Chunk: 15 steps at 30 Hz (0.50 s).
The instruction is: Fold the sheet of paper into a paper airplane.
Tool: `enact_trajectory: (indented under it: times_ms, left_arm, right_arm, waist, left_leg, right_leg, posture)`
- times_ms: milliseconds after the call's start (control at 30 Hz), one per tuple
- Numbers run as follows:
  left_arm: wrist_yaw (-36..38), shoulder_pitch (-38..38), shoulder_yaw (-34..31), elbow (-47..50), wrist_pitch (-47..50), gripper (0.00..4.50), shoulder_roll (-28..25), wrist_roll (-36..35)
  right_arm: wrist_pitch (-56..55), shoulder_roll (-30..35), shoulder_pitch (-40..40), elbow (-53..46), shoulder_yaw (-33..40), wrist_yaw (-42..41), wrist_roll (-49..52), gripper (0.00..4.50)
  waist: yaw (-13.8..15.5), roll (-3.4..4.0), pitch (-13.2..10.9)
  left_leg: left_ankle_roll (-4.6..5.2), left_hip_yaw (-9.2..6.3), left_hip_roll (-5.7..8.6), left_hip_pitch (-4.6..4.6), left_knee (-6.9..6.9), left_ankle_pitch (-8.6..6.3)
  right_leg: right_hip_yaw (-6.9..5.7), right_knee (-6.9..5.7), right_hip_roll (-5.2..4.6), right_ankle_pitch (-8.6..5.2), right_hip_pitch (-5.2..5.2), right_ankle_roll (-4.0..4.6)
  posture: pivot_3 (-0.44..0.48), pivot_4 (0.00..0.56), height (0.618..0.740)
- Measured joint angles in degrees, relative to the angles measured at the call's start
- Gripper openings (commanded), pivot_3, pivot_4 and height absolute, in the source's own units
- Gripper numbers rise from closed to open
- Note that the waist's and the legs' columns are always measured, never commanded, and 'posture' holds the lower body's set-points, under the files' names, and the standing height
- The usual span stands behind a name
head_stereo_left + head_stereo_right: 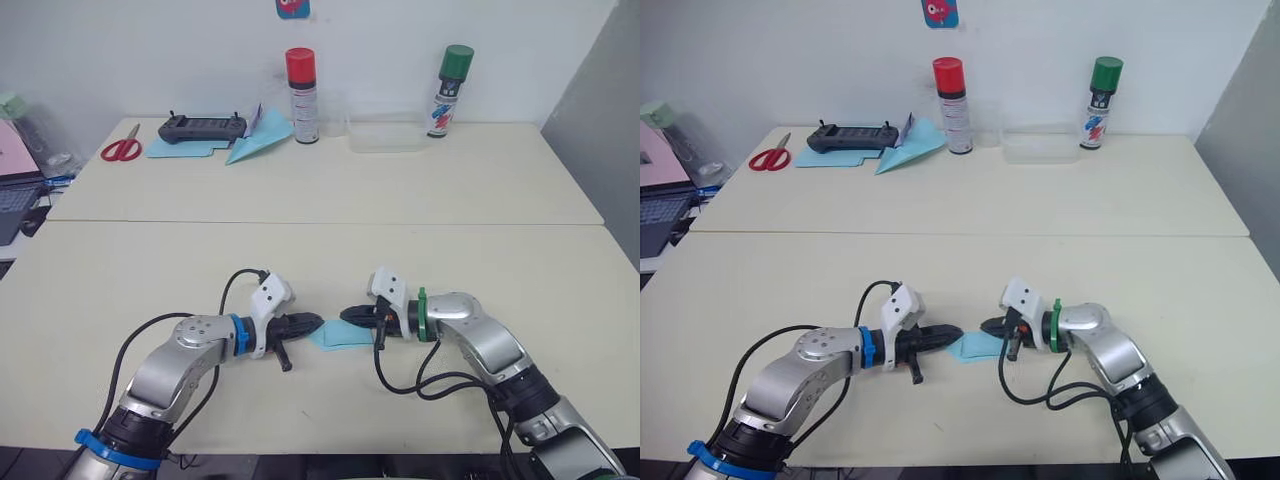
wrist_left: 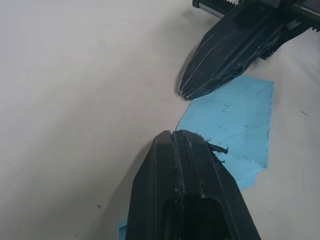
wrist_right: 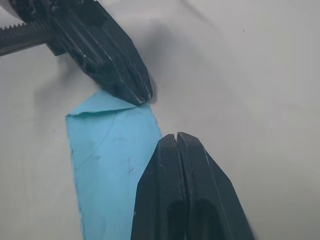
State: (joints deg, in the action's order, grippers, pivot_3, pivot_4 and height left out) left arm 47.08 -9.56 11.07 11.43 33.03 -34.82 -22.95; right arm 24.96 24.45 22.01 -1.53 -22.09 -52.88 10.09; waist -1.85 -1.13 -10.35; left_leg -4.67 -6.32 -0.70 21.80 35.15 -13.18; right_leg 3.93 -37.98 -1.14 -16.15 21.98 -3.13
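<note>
Sheet of paper (image 1: 338,335), folded small, lies flat on the near table (image 1: 400,260) between my two pincers, part of it hidden under the fingers, so I can't make out its full outline. My left gripper (image 1: 312,323) sits at its 9 o'clock with fingers pressed together, tips on the paper's edge; my right gripper (image 1: 347,316) at 3 o'clock is likewise closed over the opposite edge, and I can't tell if either actually pinches paper. Far off at 11 o'clock: black controller (image 1: 201,127) on a blue sheet (image 1: 180,149), paper dart (image 1: 258,141), scissors (image 1: 121,148).
</note>
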Motion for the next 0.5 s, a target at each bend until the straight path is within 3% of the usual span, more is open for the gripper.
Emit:
enact_trajectory:
  times_ms: [267,500]
  left_arm:
    - [-0.2,0.2,0.1,-0.4,0.0,0.00,0.5,0.8]
    - [-0.1,0.2,-0.2,-0.4,0.0,0.00,0.5,0.8]
  right_arm:
    - [-3.8,8.5,-4.9,-2.4,3.5,-2.4,0.4,0.03]
    - [-0.5,6.1,-5.4,-2.7,8.8,-1.3,5.0,0.03]
  waist:
    - [0.0,-0.07,0.4]
    - [0.0,-0.07,0.4]
  left_leg:
    - [0.00,0.00,0.01,-0.24,0.00,-0.01]
    - [0.00,0.00,0.00,-0.20,0.00,0.00]
  right_leg:
    - [0.00,0.06,-0.01,-0.07,-0.28,0.11]
    - [0.02,0.03,0.00,-0.02,-0.24,0.02]
  posture:
    - [0.000,0.150,0.740]
    - [0.000,0.150,0.740]
